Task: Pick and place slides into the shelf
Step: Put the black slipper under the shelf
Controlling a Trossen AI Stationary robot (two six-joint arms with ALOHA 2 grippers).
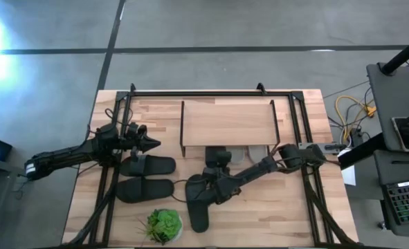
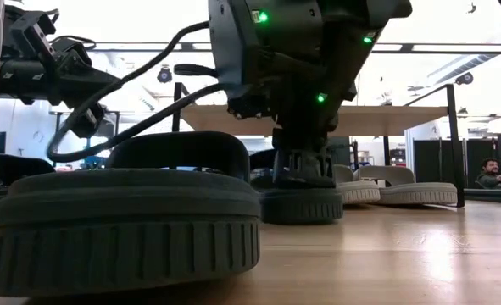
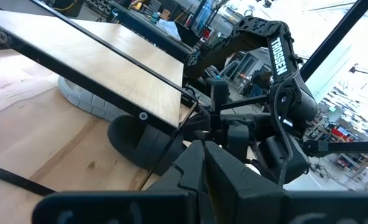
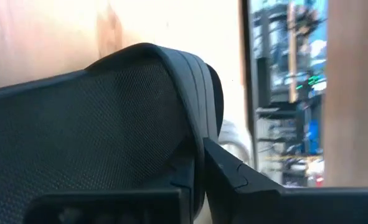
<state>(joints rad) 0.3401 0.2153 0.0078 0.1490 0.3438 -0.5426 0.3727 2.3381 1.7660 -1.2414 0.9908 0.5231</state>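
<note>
The shelf (image 1: 226, 123) stands at the table's far middle, with light grey slides (image 1: 254, 153) under it. One charcoal slide (image 1: 218, 159) lies at the shelf's near edge, and my right gripper is shut on its strap. The other charcoal slide (image 1: 198, 207) lies nearer the table's front. Two black slides (image 1: 149, 166) (image 1: 145, 189) lie flat on the left. My left gripper (image 1: 152, 144) hangs shut and level just beyond them, touching nothing. My right gripper pinches the edge of the charcoal slide's strap (image 4: 195, 140) between its two fingers. The fingers come slanting down from the table's right side. The slide's sole stays on the table.
A small green plant (image 1: 164, 225) stands at the front edge, just left of the front charcoal slide. Black frame bars (image 1: 308, 173) run along the table's left and right sides. A person (image 2: 487, 174) sits in the room beyond the table.
</note>
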